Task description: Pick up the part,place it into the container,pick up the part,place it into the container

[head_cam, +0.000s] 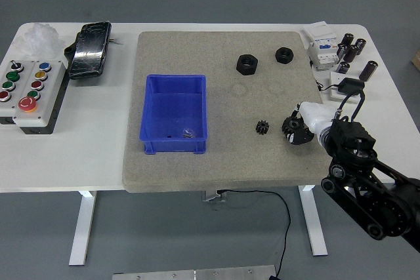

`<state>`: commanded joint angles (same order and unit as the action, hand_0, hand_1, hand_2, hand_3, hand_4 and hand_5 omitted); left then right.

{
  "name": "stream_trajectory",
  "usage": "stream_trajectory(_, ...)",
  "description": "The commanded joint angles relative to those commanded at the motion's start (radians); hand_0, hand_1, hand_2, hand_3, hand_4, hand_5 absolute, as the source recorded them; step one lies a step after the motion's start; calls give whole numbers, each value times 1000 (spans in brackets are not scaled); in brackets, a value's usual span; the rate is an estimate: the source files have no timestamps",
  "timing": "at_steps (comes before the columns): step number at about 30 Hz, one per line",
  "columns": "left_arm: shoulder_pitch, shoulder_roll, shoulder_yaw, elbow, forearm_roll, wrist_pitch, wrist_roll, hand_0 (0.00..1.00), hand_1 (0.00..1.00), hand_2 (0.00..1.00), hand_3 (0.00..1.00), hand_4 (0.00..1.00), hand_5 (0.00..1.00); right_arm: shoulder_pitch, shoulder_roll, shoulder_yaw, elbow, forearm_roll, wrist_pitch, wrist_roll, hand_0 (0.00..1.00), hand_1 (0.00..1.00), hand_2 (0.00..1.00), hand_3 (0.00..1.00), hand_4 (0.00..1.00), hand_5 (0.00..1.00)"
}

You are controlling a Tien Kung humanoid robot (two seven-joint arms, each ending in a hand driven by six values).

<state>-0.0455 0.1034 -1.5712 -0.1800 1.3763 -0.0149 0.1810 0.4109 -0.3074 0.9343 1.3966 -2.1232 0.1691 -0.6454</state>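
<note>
A blue bin point(174, 113) stands on the grey mat point(223, 70), left of centre. A small black gear point(263, 127) lies on the mat right of the bin. My right hand point(296, 130) comes in from the lower right and its fingers are curled around a larger black gear point(292, 127) at the mat's right edge. Two black nuts point(247, 64) point(284, 54) lie at the back of the mat. The left hand is out of view.
A button box point(26, 92) and a black device point(90, 48) sit on the table's left. A white electrical unit point(321, 47) and several black cylinders point(351, 50) sit at the back right. A cable and connector point(348, 86) lie near my right hand.
</note>
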Motion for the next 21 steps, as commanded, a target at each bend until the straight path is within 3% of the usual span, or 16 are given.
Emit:
stream_trajectory(4,1,1,-4,0,3,0,3,615,546,545,619,619,365,54,-1,-45,37,-23,-33,0,314,465,520,658,439,16)
stream_trajectory(8,0,1,-6,0,6,0,6,615,544,546,619,621,366,132,33,-124,40,-34,-83,0,332,487,517,658,461,32)
stream_trajectory(16,-5,5,-3,0,6,0,12,615,545,548,620,622,368,300,180,-319,7,-14,-175,0,314,476,513,667,474,50)
stream_trajectory(19,-6,6,-1,0,5,0,14,615,545,548,620,622,368,348,232,-387,-33,-12,-214,0,314,476,513,667,474,50)
stream_trajectory(20,-6,6,0,0,4,0,15,615,545,548,620,623,368,360,249,-410,-54,-15,-223,0,293,455,538,684,546,207)
stream_trajectory(21,-7,6,1,0,2,0,16,615,545,548,620,623,368,370,264,-434,-77,-15,-228,0,293,455,538,684,546,207)
